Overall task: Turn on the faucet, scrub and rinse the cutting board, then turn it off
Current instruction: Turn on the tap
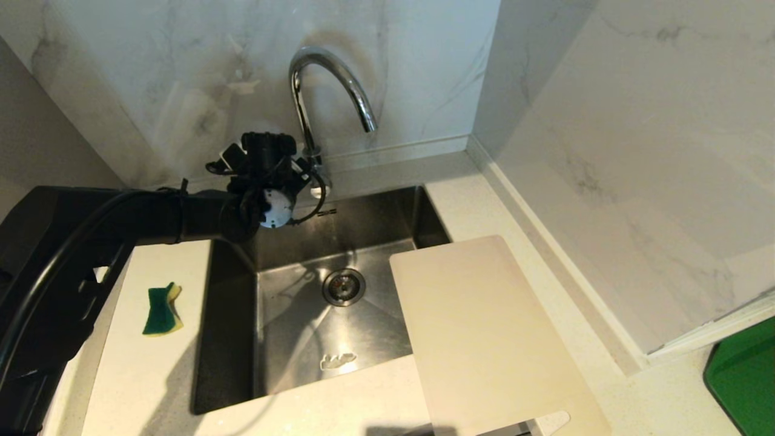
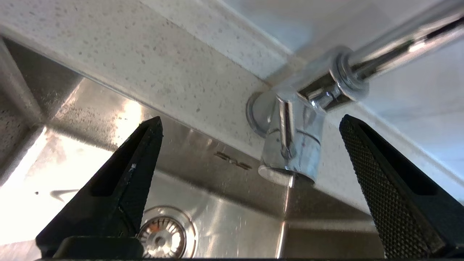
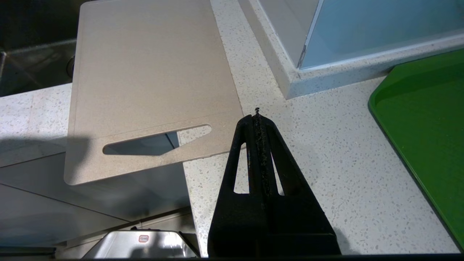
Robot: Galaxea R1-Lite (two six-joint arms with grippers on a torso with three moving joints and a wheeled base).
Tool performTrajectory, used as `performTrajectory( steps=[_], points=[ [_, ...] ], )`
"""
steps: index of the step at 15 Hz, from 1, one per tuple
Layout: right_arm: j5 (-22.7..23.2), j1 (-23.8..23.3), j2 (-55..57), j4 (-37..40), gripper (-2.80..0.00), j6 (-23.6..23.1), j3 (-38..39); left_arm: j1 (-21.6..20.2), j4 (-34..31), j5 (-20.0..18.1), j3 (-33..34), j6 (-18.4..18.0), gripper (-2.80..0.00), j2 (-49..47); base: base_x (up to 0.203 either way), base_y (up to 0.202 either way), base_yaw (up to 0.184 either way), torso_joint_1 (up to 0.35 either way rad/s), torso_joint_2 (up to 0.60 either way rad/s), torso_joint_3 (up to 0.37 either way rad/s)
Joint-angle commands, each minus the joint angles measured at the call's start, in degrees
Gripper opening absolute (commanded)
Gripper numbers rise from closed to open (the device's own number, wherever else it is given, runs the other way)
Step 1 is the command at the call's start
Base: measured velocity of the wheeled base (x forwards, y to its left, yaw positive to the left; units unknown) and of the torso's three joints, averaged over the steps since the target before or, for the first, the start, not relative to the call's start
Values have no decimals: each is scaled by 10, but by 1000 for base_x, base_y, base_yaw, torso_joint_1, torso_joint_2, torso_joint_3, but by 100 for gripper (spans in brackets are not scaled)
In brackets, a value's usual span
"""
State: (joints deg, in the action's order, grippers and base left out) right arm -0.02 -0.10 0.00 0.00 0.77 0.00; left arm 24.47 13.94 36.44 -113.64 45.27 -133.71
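Sink (image 1: 284, 339): steel basin, floor bare around the drain.
Cutting board (image 1: 490, 339): overhangs sink's right rim and the counter's front edge.
Faucet (image 1: 330, 91): behind sink's back rim.
Left gripper (image 2: 250, 152): fingers spread wide, faucet base between them, untouched.
Right gripper (image 3: 258, 119): pressed together, empty, beside board's handle corner.
Sponge (image 1: 162, 310): left of sink.

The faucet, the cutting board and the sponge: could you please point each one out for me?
faucet (image 1: 327, 66), head view, on the curved chrome spout.
cutting board (image 1: 484, 327), head view, on its plain flat face, right of the sink.
sponge (image 1: 162, 310), head view, on its green top, left of the sink.
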Motion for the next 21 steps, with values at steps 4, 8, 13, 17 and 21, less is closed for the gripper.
performTrajectory(
  steps=[4,8,13,17,21],
  points=[
    [0,0,0,0,-280,0,1,-9,49,1,0,2,0,-24,0,0,0,0,0,0],
    [0,0,0,-1,-280,0,0,-13,55,-5,0,2,0,-40,0,0,0,0,0,0],
    [0,0,0,0,-280,0,0,-20,69,-6,0,1,0,-54,0,0,0,0,0,0],
    [0,0,0,0,-280,0,0,-24,72,-7,-1,0,0,-64,0,0,0,0,0,0],
    [0,0,0,0,-280,0,0,-30,78,-11,-1,0,0,-65,0,0,0,0,0,0]
  ],
)
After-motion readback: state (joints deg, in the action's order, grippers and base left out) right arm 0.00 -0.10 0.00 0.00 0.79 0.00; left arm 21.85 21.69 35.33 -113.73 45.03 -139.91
